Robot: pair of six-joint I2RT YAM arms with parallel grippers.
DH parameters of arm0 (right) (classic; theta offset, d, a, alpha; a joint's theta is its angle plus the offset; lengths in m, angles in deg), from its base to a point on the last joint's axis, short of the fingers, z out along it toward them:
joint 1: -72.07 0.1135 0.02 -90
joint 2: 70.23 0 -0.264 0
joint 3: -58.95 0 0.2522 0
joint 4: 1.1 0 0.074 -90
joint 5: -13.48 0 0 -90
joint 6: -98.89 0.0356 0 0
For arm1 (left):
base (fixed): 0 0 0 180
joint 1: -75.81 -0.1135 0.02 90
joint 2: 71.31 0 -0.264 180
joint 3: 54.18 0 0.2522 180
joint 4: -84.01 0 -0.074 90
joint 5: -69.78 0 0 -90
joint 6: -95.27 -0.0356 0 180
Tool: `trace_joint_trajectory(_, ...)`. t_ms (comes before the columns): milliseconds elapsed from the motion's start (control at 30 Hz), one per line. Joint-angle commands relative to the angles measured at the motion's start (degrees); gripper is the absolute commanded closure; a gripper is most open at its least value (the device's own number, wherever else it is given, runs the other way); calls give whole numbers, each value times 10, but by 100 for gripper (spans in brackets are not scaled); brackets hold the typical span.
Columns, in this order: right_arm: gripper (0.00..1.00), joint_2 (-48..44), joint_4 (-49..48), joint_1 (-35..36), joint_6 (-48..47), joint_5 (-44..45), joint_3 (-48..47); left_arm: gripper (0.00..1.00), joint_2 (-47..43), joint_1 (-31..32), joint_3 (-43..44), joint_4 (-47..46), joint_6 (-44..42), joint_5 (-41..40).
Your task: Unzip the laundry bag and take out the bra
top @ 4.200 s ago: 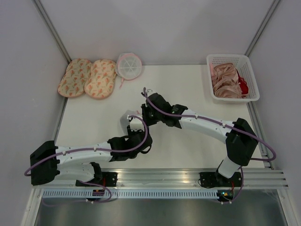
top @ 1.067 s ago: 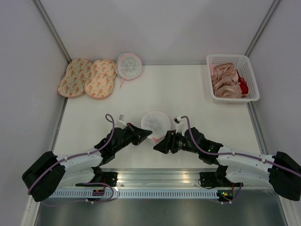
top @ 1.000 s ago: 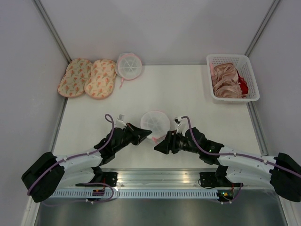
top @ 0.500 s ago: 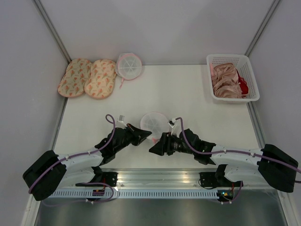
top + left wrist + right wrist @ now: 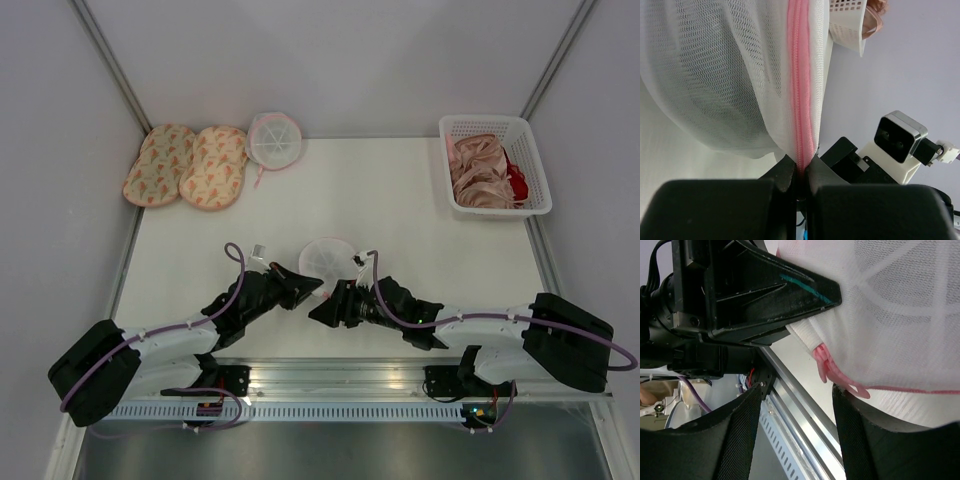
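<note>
Right arm has swung in over the last second – its elbow now sits closer to the rail and the right gripper (image 5: 322, 312) has slid toward 9 o'clock, tucking in under the bag (image 5: 328, 258). Left gripper (image 5: 308, 288) has barely budged from the bag's 7 o'clock edge. The bag is held up off the table (image 5: 420, 210) by the left gripper, a little toward 6 o'clock from centre, domed up, white mesh with pink trim. From the left wrist you get it close: both jaws are pressed together on the pink zip (image 5: 802, 100), pinching the seam right at the bottom, with mesh bulging away toward 10 o'clock. From the right wrist, the right fingers (image 5: 742, 440) stand well apart – nothing clamped – and the pink pull (image 5: 832, 371) dangles between them, nearer the finger at 3 o'clock; whether it touches that finger I cannot tell. The left gripper's black body fills that view at 10 o'clock, its tip on the mesh. The bra cannot be made out through the mesh. Elsewhere: the basket (image 5: 455, 130) at the table's 2 o'clock corner holds beige-pink satin (image 5: 478, 170) and a bit of red, while a ribbed pouch (image 5: 273, 138) and two floral pouches (image 5: 186, 166) lie at 11 o'clock, well apart from the grippers.
</note>
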Motion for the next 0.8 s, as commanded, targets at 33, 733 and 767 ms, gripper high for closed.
trace_joint_trajectory(33,37,19,-33,3,-17,39,-32,98,-15,8,-8,-26,21,13)
trace_joint_trajectory(733,99,-19,57,3,-48,56,-50,98,-49,21,-32,6,18,4)
trace_joint_trajectory(767,100,-29,76,3,-51,54,-52,98,-63,21,-38,12,15,3)
